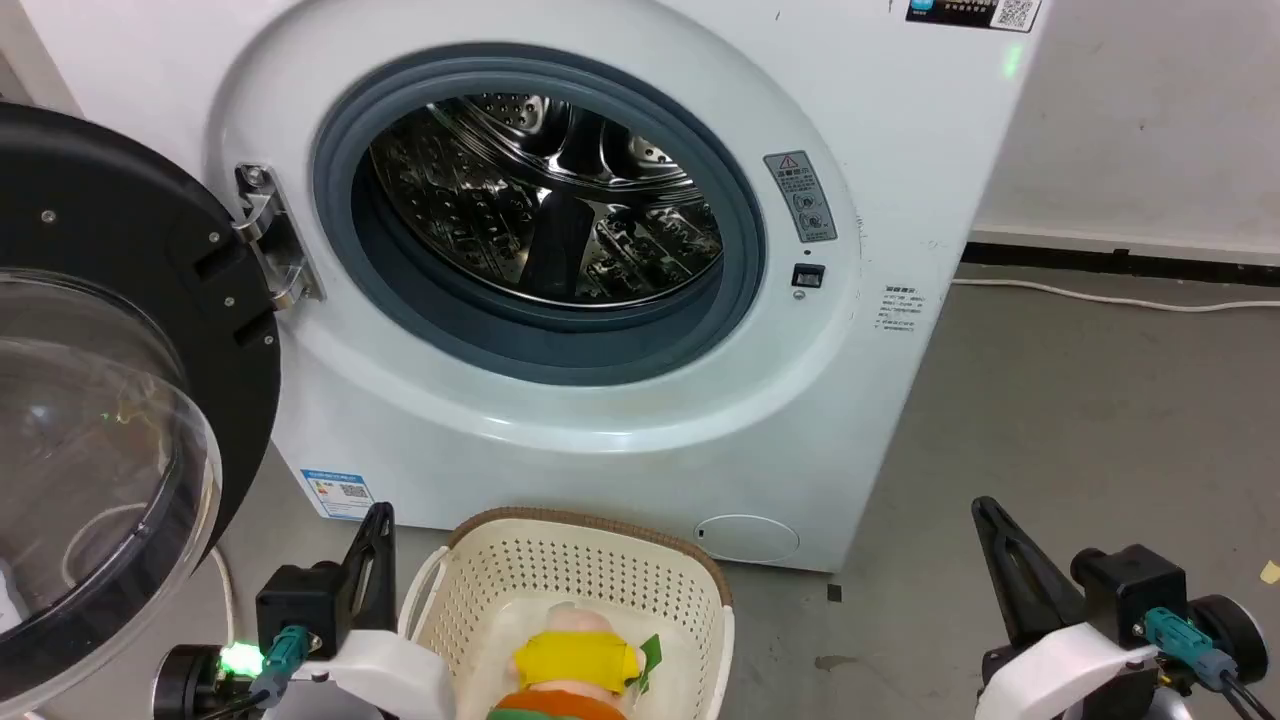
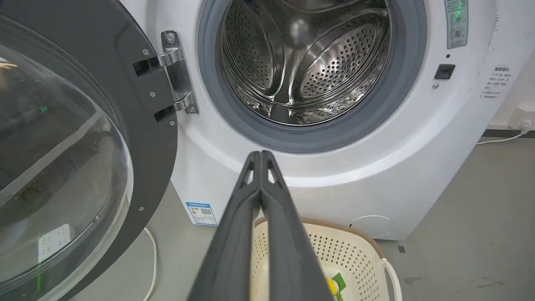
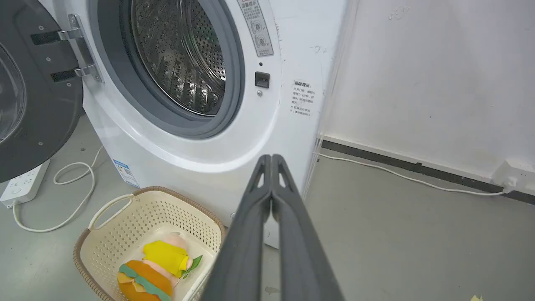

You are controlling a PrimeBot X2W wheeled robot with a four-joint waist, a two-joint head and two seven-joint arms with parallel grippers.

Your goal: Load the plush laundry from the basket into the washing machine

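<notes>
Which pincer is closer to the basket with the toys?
The left. The left pincer sits right beside the left rim of the basket, while the right pincer is well off to the basket's right.

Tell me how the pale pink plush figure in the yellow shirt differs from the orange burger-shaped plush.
The pale pink plush figure in the yellow shirt is clothed; the orange burger-shaped plush is a rounded bun with green and yellow layers. The figure lies nearer the white washing machine; the burger nearer the robot. Both are soft, touching, and inside the cream perforated plastic basket.
</notes>
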